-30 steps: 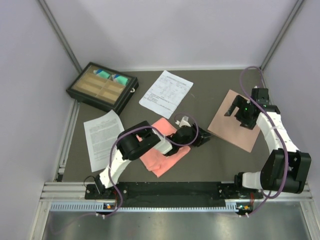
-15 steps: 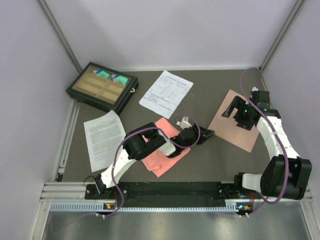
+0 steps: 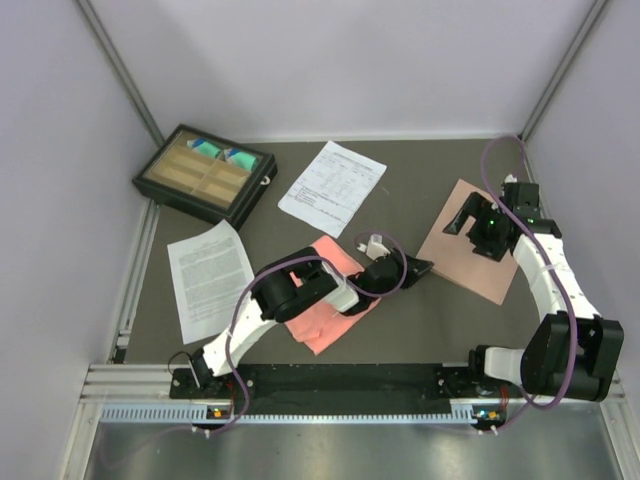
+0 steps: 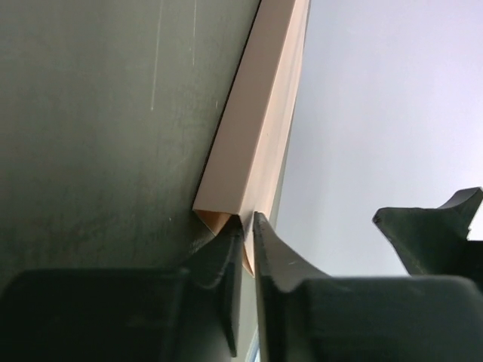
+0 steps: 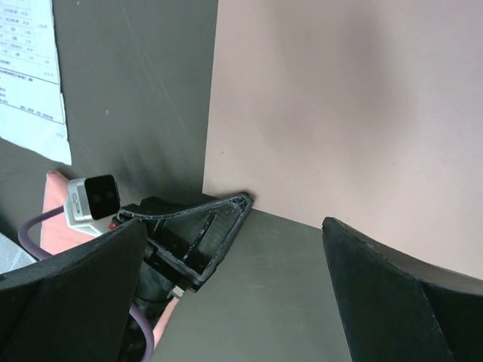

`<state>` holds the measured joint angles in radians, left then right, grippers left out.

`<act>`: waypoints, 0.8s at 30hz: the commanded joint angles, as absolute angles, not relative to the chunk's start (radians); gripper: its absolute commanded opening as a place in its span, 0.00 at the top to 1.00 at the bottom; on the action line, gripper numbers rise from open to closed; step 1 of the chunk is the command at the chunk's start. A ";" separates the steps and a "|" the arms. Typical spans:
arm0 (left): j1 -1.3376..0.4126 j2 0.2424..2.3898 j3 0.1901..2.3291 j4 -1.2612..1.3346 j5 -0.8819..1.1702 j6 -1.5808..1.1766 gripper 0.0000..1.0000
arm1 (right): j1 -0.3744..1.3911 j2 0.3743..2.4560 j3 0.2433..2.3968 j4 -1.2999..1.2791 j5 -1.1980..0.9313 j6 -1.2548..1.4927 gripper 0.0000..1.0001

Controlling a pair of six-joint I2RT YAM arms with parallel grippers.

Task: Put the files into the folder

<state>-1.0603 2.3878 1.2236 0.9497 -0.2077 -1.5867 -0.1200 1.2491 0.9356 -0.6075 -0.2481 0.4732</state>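
At the near corner of the folder (image 3: 460,265), the left tool (image 4: 247,226) pinches the cover's edge; the right tool (image 5: 234,234) hangs wide open above. The files, text sheet (image 3: 208,278) and table sheet (image 3: 332,186), lie on the counter (image 3: 420,330), well apart from it. Likely next: lift the cover.

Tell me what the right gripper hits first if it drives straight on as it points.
Probably the folder, near the corner that the left gripper pinches. The open right gripper points down over it; depth is unclear, so the table beside is possible.
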 commanded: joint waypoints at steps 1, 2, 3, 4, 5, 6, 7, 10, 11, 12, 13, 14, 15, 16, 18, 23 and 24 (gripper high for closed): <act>-1.052 2.388 1.203 1.035 -0.218 -1.653 0.92 | -0.121 1.241 0.953 -0.607 -0.195 0.488 0.01; -1.045 2.387 1.178 1.063 -0.209 -1.716 0.94 | -0.121 1.246 0.957 -0.610 -0.189 0.483 0.01; -1.042 2.384 1.163 1.084 -0.203 -1.750 0.96 | -0.121 1.246 0.965 -0.612 -0.187 0.480 0.01; -1.037 2.379 1.151 1.127 -0.186 -1.781 1.00 | -0.124 1.247 0.966 -0.614 -0.187 0.477 0.01; -1.026 2.366 1.125 1.143 -0.180 -1.825 1.00 | -0.126 1.246 0.968 -0.614 -0.202 0.462 0.01; -1.020 2.355 1.115 1.147 -0.170 -1.844 1.00 | -0.133 1.243 0.965 -0.604 -0.221 0.451 0.01; -1.014 2.343 1.106 1.150 -0.152 -1.851 1.00 | -0.138 1.239 0.963 -0.601 -0.235 0.445 0.01; -0.989 2.289 1.083 1.140 -0.121 -1.856 1.00 | -0.173 1.221 0.954 -0.595 -0.284 0.436 0.01; -0.982 2.267 1.078 1.129 -0.106 -1.862 1.00 | -0.189 1.218 0.953 -0.598 -0.290 0.437 0.01; -0.979 2.261 1.077 1.127 -0.098 -1.870 1.00 | -0.201 1.210 0.953 -0.601 -0.285 0.439 0.01; -0.974 2.257 1.077 1.131 -0.089 -1.878 1.00 | -0.230 1.207 0.953 -0.615 -0.276 0.440 0.01; -0.968 2.255 1.075 1.137 -0.077 -1.891 1.00 | -0.244 1.201 0.951 -0.621 -0.258 0.446 0.01; -0.963 2.255 1.072 1.146 -0.072 -1.899 1.00 | -0.258 1.194 0.951 -0.626 -0.246 0.449 0.01; -0.960 2.253 1.074 1.147 -0.066 -1.904 1.00 | -0.296 1.190 0.948 -0.630 -0.232 0.452 0.01; -0.950 2.252 1.063 1.158 -0.055 -1.919 1.00 | -0.346 1.186 0.934 -0.635 -0.210 0.466 0.01; -0.920 2.256 1.035 1.195 -0.014 -1.954 1.00 | -0.529 1.213 0.821 -0.522 -0.461 0.529 0.01; -0.917 2.255 1.034 1.196 -0.005 -1.954 1.00 | -0.532 1.222 0.812 -0.488 -0.486 0.531 0.01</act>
<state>-0.9375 2.3062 1.0584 1.1179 -0.0521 -1.8954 -0.4568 1.2095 0.8799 -0.5884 -0.3065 0.4847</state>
